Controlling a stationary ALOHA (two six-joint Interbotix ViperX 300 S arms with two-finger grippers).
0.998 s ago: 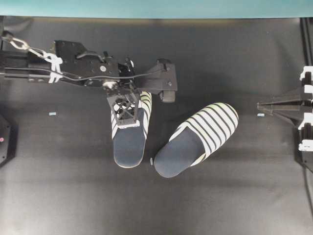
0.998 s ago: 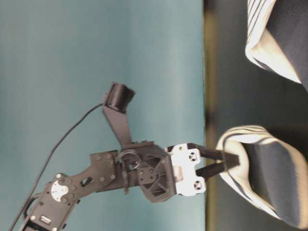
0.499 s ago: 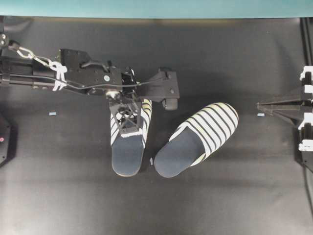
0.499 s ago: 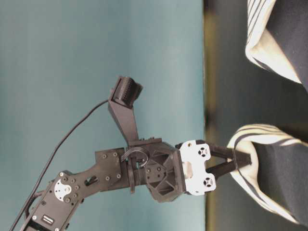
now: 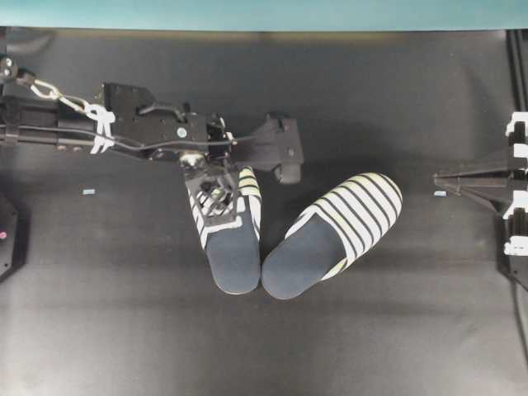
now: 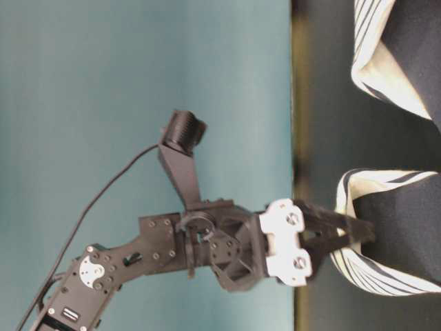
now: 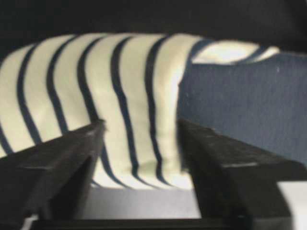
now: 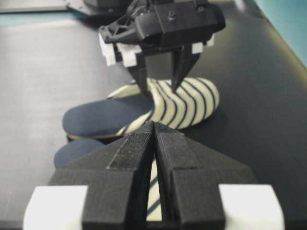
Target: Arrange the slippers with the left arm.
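Observation:
Two striped slippers lie on the black table. The left slipper (image 5: 233, 247) points its toe up and slightly left, and its heel touches the heel of the right slipper (image 5: 338, 231), which lies diagonally. My left gripper (image 5: 219, 202) hangs over the left slipper's striped upper (image 7: 96, 86). It is open, its fingers (image 7: 72, 153) standing apart on either side of the upper's edge. The right wrist view shows the same stance of the left gripper (image 8: 160, 84) over the slipper (image 8: 187, 100). My right gripper (image 5: 437, 177) rests shut at the far right, holding nothing.
A teal wall (image 5: 264, 12) runs along the table's far edge. Small pale tape marks lie at the left (image 5: 88, 191) and the right (image 5: 440, 194). A black arm base (image 5: 8, 235) sits at the left edge.
The left slipper's heel swung to the right until it met the other slipper's heel. The left gripper's jaws stayed apart.

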